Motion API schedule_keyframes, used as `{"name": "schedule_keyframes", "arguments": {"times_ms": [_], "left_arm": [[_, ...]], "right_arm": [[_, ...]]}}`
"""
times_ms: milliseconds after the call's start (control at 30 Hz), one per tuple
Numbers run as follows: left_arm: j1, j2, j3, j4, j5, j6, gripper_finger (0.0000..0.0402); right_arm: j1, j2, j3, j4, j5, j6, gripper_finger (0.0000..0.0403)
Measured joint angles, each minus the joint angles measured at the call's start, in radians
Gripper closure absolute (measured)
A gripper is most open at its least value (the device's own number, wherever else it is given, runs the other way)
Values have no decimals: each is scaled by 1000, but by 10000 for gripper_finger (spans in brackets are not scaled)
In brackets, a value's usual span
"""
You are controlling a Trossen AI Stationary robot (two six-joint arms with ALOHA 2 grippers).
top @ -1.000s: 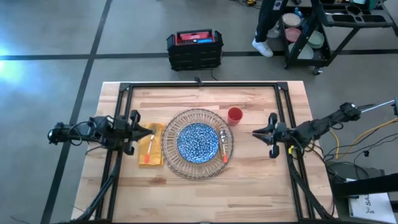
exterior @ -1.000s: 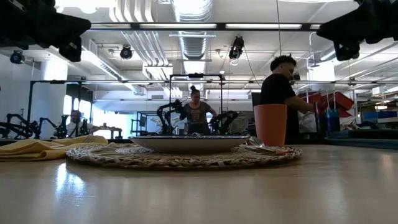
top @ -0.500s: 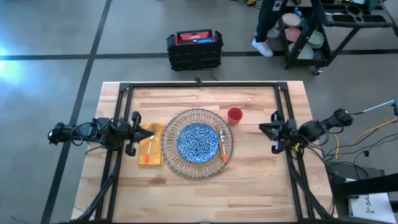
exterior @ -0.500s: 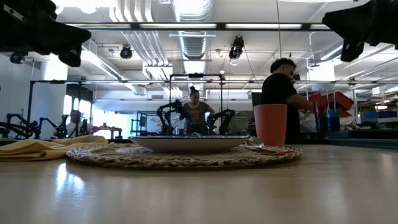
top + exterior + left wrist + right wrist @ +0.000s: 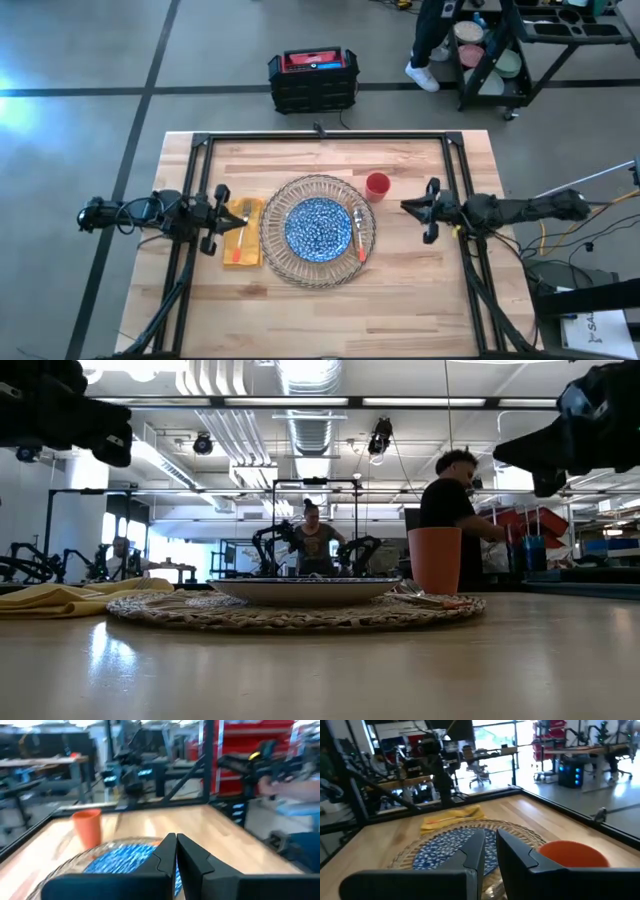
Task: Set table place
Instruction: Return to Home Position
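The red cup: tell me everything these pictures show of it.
The red cup is small, plain and orange-red, slightly wider at the mouth, with a matte look like plastic. It stands upright and open-mouthed on the table, at the far right edge of the woven wicker placemat; whether they touch cannot be told. No contents can be seen. Neither pincer touches it: the right pincer hangs above the table to its right, and the left pincer is over the yellow napkin.
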Motion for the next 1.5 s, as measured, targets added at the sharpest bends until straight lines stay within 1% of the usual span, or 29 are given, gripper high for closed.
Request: {"name": "schedule_keyframes", "arguments": {"times_ms": [67,133,167,200,267,300,400,500,600,700,833,1000,1100,1200,1333,1500], "left_arm": [[1,0,-1,-28,-67,1,402],[5,0,-10,-31,-145,-10,402],[12,0,-24,-9,-169,-21,402],[19,0,-41,29,-171,-25,402],[32,0,-75,94,-134,-39,402],[41,0,-92,110,-114,-51,402],[75,5,-116,130,-56,-79,402],[102,9,-119,144,-20,-95,402],[104,28,-119,143,-18,-100,402],[104,52,-119,154,-14,-97,402],[104,67,-119,219,3,-79,402],[105,79,-120,208,-6,-71,402],[105,76,-120,218,-31,-62,402],[105,69,-120,247,-48,-50,402],[105,74,-120,310,-46,-23,402],[105,75,-121,301,-28,-18,402]], "right_arm": [[-75,40,0,42,-72,7,371],[-147,86,0,77,-164,20,371],[-182,112,0,92,-213,35,371],[-213,137,0,100,-259,41,371],[-261,181,0,110,-330,44,371],[-281,204,0,124,-349,44,371],[-320,271,0,194,-378,36,371],[-337,331,0,280,-428,28,371],[-339,382,0,332,-450,11,371],[-339,420,0,329,-462,1,371],[-339,471,0,330,-480,13,371],[-339,521,-1,331,-487,6,371],[-339,534,-1,352,-482,-32,375],[-339,536,-1,420,-476,-42,384],[-339,534,-1,492,-501,-43,395],[-338,536,-1,501,-539,-13,395]]}}
